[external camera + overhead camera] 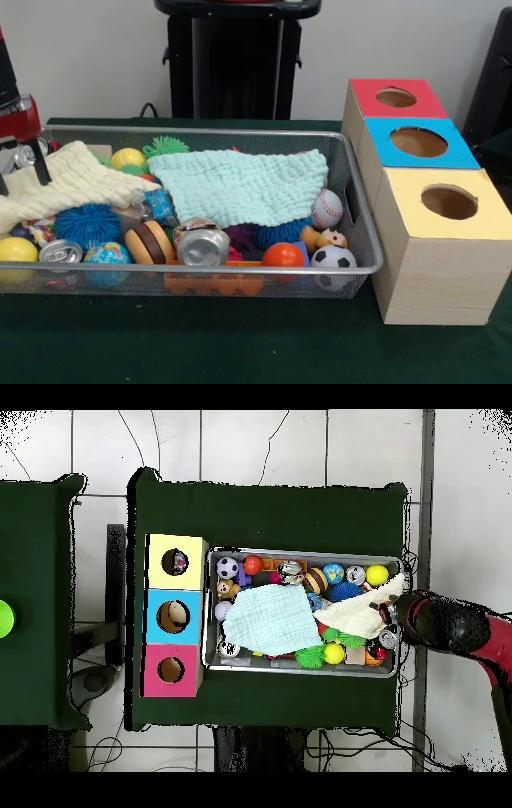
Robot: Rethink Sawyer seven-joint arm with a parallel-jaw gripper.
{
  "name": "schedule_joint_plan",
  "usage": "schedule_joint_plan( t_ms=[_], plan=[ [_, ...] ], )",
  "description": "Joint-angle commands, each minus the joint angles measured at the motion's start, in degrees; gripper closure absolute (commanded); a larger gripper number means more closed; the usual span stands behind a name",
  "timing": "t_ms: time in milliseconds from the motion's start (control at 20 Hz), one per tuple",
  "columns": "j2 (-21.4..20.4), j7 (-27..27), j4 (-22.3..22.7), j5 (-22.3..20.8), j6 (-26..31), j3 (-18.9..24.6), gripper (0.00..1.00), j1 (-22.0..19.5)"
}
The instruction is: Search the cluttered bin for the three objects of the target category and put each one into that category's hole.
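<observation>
The silver wire-mesh bin (364, 240) is full of toys; it also shows in the overhead view (300, 670). My gripper (22, 178) hangs open at the bin's left end, just over a cream cloth (72, 184); in the overhead view the gripper (388, 626) is at the bin's right end. A small multicoloured piece (29, 233) peeks out beside a blue spiky ball (86, 224), mostly hidden. The yellow-surround hole (450, 202) is in the nearest, largest wooden box. In the overhead view something multicoloured lies inside the yellow-surround hole (177, 563).
A mint cloth (240, 188) covers the bin's middle. Silver cans (202, 246), a soccer ball (334, 258), a baseball (326, 210) and an orange ball (282, 254) lie along the front. The blue hole (418, 142) and the red hole (396, 98) stand behind the yellow one.
</observation>
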Motion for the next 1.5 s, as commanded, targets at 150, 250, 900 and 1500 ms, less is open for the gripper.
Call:
schedule_joint_plan(
  t_ms=[150, 250, 900, 1500],
  plan=[
    [4.2, -9.9, -2.3, -2.8, 1.7, 0.4, 0.0, 1.3],
    [3.7, -8.8, -1.6, -2.8, 0.9, 0.5, 0.0, 1.6],
    [3.4, -8.8, -0.5, -2.1, 0.8, 1.3, 1.0, 2.0],
    [1.7, -6.3, 0.9, -2.5, -0.8, 0.4, 1.0, 2.6]
  ],
)
